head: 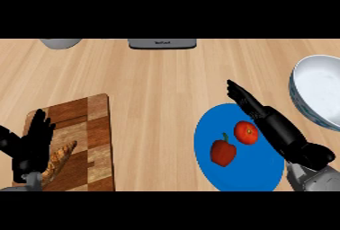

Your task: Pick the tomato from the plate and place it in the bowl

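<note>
Light wooden tabletop (166, 90) filling the view. Blue plate (209, 168) at lower right, just beside the white bowl (319, 92) at the right edge. Wooden cutting board (90, 134) at lower left, carrying a baguette (62, 156). Right robot hand (256, 110) stretched over the plate's right side, fingers straight and released, tips reaching past the plate's far rim, grasping nothing. Left robot hand (33, 141) resting at the lower left edge over the board, fingers up and relaxed, partly covering the baguette. Grey appliance (163, 43) and grey round vessel (61, 43) cut off at the top edge. Red bell pepper (223, 152) lying on the plate. Tomato (246, 132) on the plate too, just right of the pepper, right beside the right robot hand's palm; contact unclear.
</note>
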You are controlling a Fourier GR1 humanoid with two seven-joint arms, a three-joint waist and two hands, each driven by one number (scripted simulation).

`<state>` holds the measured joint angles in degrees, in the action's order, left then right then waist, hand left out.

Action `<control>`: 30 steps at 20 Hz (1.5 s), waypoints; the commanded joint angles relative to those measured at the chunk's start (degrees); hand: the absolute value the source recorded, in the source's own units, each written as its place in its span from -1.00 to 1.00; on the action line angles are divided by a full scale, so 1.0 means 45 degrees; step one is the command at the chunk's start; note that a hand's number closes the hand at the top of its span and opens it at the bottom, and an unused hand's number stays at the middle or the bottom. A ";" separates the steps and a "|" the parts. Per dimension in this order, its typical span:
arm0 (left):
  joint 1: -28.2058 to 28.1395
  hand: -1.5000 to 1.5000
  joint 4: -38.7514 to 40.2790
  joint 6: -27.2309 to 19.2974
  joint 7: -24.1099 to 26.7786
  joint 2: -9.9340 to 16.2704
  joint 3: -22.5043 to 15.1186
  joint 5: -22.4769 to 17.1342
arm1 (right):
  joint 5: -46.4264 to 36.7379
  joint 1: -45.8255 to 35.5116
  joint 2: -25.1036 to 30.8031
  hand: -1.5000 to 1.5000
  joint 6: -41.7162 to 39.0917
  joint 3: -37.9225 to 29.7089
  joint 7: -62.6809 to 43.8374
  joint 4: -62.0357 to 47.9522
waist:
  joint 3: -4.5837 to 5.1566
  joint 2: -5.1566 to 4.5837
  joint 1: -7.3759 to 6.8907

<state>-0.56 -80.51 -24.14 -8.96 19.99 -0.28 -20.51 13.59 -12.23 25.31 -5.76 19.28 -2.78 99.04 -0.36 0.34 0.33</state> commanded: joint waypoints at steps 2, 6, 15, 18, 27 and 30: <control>0.0077 0.00 -0.0488 0.0826 0.0553 0.0911 0.0045 0.0413 | -0.0948 0.0224 0.0571 1.00 0.1580 -0.1899 0.0450 0.0778 | 0.0079 0.0009 0.0140; 0.0963 0.00 -0.1382 0.0930 0.1401 0.1991 -0.0243 0.1586 | -0.2076 0.0103 0.0887 1.00 0.4253 -0.4602 0.1385 0.1582 | 0.0026 0.0336 0.1227; 0.0652 0.00 -0.1611 0.1624 0.1265 0.2192 -0.0322 0.1298 | -0.8314 0.5953 -0.0384 -1.00 0.9784 -0.2637 -0.2679 0.1699 | 0.0151 0.0156 0.1187; 0.0824 0.00 -0.1800 0.1311 0.1289 0.1826 -0.0717 0.1673 | -1.0324 0.8067 -0.0973 -1.00 1.0788 -0.1653 -0.3305 0.3314 | 0.0148 0.0097 0.0997; 0.1198 0.00 -0.1393 0.1981 0.1460 0.1439 -0.1008 0.2002 | -1.5480 0.9298 -0.1808 -1.00 0.7564 -0.1224 -0.9291 0.8622 | 0.0119 -0.0082 0.0037; 0.1924 0.00 -0.1680 0.1807 0.0676 0.1263 -0.1097 0.2279 | -1.5245 0.7069 -0.1508 -1.00 0.5277 -0.2112 -1.0945 0.8718 | 0.0099 -0.0100 -0.0103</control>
<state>6.87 -88.22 -16.07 -5.17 26.97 -4.75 -11.40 -51.71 24.79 17.88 27.99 12.24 -42.96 132.51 0.17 0.05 0.81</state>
